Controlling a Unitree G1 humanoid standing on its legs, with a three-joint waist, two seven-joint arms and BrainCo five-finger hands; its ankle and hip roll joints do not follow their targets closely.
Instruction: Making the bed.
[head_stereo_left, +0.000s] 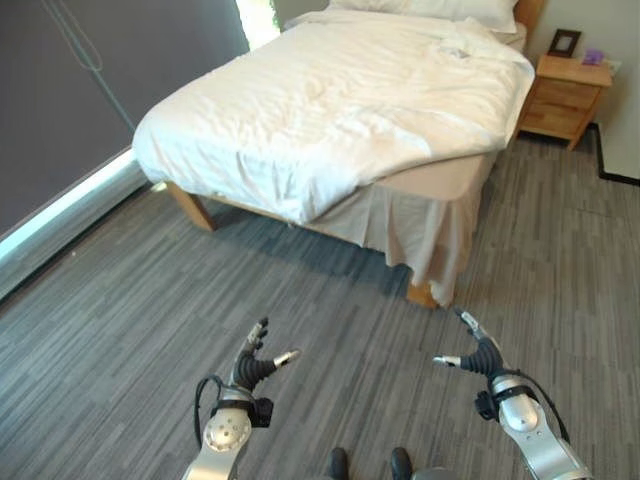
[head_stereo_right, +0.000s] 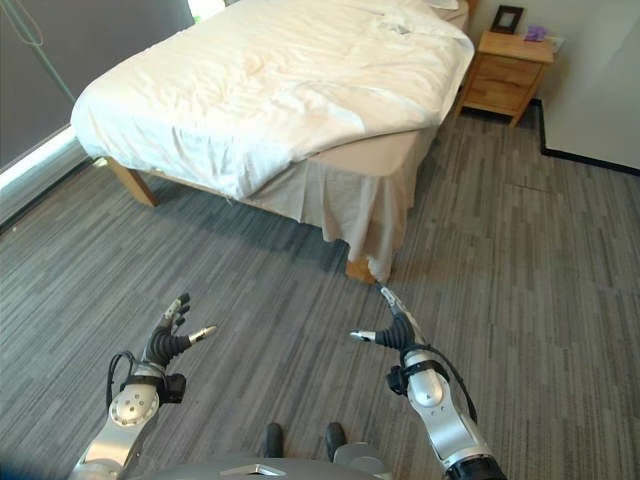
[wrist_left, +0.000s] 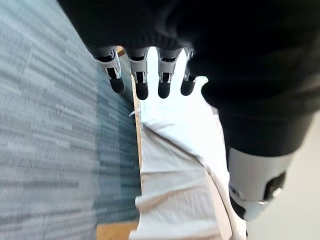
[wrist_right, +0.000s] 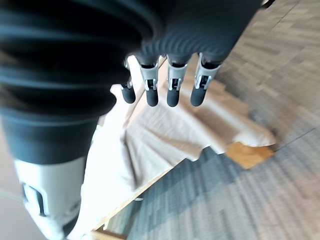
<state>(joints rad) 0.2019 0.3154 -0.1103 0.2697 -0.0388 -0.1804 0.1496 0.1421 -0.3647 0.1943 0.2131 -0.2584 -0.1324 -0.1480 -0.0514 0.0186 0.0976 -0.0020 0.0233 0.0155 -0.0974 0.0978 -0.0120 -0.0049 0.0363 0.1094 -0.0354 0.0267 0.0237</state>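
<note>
Left hand (head_stereo_left: 252, 368) hangs open and empty above the grey floor (head_stereo_left: 120, 330), well short of the bed (head_stereo_left: 340, 110). Its white duvet (head_stereo_left: 300, 120) lies skewed, baring the near right mattress corner (head_stereo_left: 445, 180). Right hand (head_stereo_left: 480, 357), likewise spread, holds nothing, seemingly readied for approach.

Bare grey floor (head_stereo_left: 150, 300) between both open, empty hands and the bed (head_stereo_left: 340, 100), nothing lying in that stretch, bed's near corner (head_stereo_left: 425, 290) jutting closest ahead of the right hand (head_stereo_left: 480, 355), wooden nightstand (head_stereo_left: 570, 95) tight beside the bed's far right side, dark wall (head_stereo_left: 60, 100) narrowing the left aisle
</note>
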